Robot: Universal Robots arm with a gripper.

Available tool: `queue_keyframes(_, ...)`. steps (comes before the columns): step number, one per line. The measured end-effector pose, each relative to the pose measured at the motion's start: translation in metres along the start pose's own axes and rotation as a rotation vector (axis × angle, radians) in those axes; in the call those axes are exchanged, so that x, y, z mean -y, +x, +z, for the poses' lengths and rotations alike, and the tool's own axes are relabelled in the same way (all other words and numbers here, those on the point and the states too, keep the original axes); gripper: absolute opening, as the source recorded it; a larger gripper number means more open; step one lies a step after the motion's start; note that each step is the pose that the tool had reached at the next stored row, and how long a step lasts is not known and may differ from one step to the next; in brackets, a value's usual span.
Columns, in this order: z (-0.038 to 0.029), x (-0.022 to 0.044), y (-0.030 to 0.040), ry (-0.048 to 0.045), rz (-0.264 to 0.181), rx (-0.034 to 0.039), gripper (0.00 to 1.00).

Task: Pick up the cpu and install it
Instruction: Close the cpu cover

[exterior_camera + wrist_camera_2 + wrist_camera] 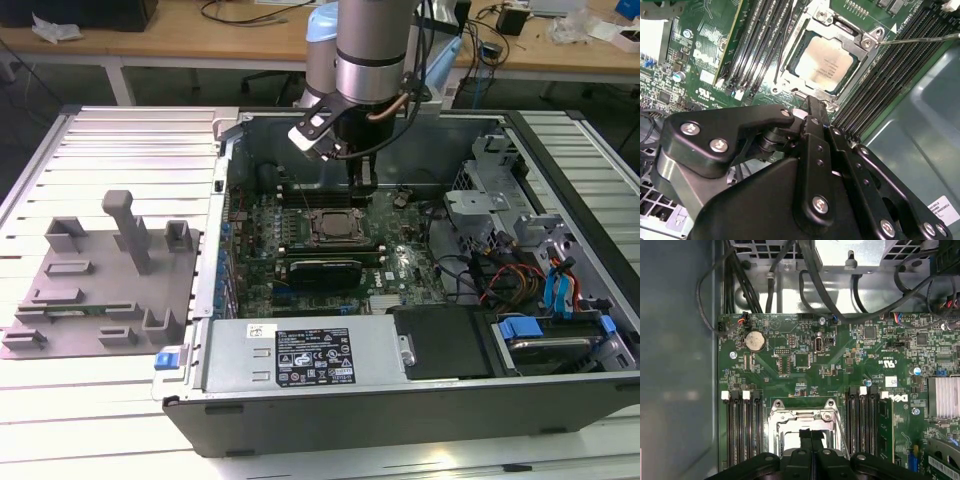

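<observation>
Two fingers of my claw (812, 102) are pressed together, grasping nothing, I think, just above the edge of the socket frame (869, 40). Beyond them the cpu (826, 64) lies flat inside this frame, mid-motherboard (700, 60). Seating seems done; any further move needs clearance from the frame.

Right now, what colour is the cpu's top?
Pale silver-white; the cpu shows best in the second wrist view.

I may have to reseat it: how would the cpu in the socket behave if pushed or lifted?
The cpu looks thin, flat and rigid, so it probably won't flex or roll. Its smooth metal top may be slippery, with little edge to grip. It lies inside the socket frame, so a sideways push would likely meet the frame rather than slide.
</observation>
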State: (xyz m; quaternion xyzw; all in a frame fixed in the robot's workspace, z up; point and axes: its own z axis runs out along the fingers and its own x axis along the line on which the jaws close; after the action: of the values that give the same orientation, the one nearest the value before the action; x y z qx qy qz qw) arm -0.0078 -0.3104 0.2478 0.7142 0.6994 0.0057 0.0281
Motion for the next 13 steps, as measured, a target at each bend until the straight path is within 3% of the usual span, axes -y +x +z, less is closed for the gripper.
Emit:
queue_keyframes(2, 0.0001, 0.0, 0.0001, -0.0007, -0.019, -0.0011, 0.11)
queue_keyframes(7, 0.0007, 0.0, 0.0001, -0.0037, -0.113, -0.0056, 0.11)
queue_keyframes(10, 0.0011, 0.0, 0.0001, -0.0057, -0.183, -0.0083, 0.11)
queue_keyframes(11, 0.0014, 0.0001, 0.0001, -0.0073, -0.237, -0.0098, 0.11)
queue_keyframes(13, 0.0016, 0.0001, 0.0001, -0.0086, -0.279, -0.0109, 0.11)
